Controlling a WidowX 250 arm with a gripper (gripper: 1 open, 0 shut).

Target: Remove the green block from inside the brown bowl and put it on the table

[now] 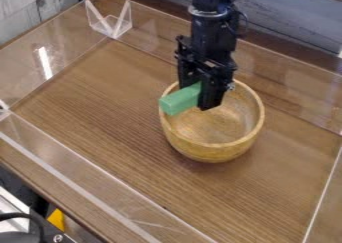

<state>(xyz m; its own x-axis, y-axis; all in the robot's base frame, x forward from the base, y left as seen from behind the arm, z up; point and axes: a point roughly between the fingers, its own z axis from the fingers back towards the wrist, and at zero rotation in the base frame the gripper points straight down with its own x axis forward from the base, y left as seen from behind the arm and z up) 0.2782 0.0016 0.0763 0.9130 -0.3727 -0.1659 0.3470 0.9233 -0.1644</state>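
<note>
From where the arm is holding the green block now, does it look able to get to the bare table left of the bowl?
Probably yes. The tool is shut on the green block above the brown bowl rim, and the table to the picture's left lies bare.

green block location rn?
In the camera view, the green block sits just right of centre, clamped in the gripper and lifted over the left rim of the brown bowl, tilted, not on the table.
</note>
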